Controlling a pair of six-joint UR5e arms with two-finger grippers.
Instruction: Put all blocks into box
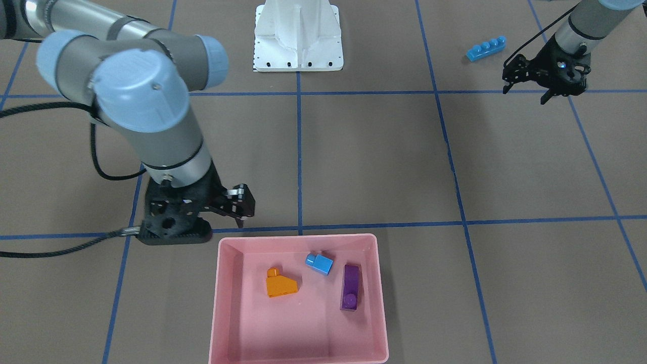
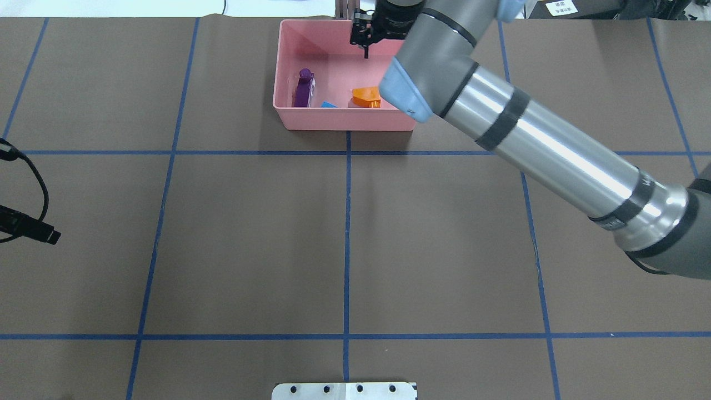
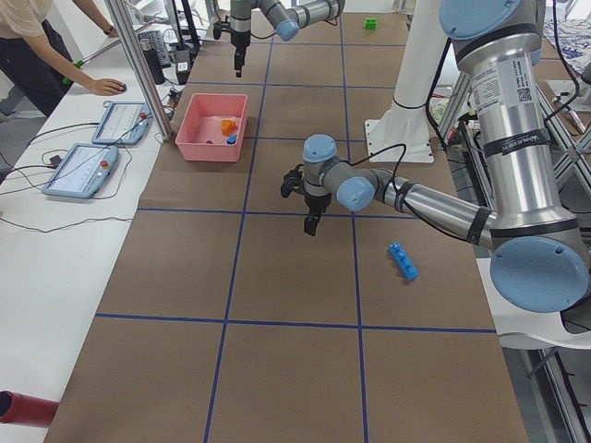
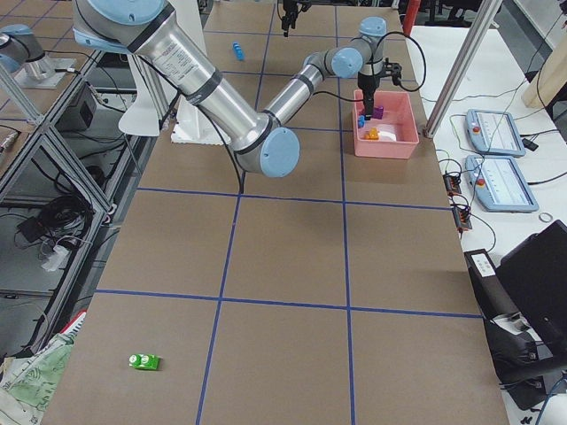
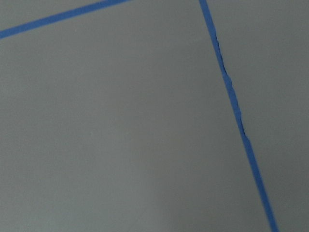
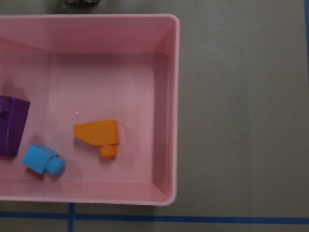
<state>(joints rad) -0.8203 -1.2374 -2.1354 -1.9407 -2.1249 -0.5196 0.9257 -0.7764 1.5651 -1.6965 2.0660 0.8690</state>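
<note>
Brown table (image 1: 374, 156) ruled with blue tape lines; white robot base (image 1: 298, 38) at the robot's edge. Beside the far edge, a white bench with two tablets (image 3: 97, 152) and an operator (image 3: 37, 46) leaning over it.

Pink box (image 1: 225, 303) at the middle of the far edge. Inside — orange block (image 1: 280, 284), small blue block (image 1: 319, 263) and purple block (image 1: 350, 287), all lying apart from one another. Long blue block (image 1: 486, 48) on the bare table toward the robot's left, nearer the robot's edge. Green block (image 4: 144, 361) alone near the table's right end, well apart from everything else.

Right gripper (image 1: 237, 207) hanging over the box's robot-side rim near its right corner, fingers pointing down, spread wide with nothing between them; the three blocks below and farther into the box, none touching the fingers. Right arm stretched long across the table from the robot's side, wrist turned down.

Left gripper (image 1: 528, 88) well above the table, just beside the long blue block but clear of it, fingers spread and holding nothing. Left arm bent, reaching out with the wrist vertical; its camera filled only by brown surface and tape.
</note>
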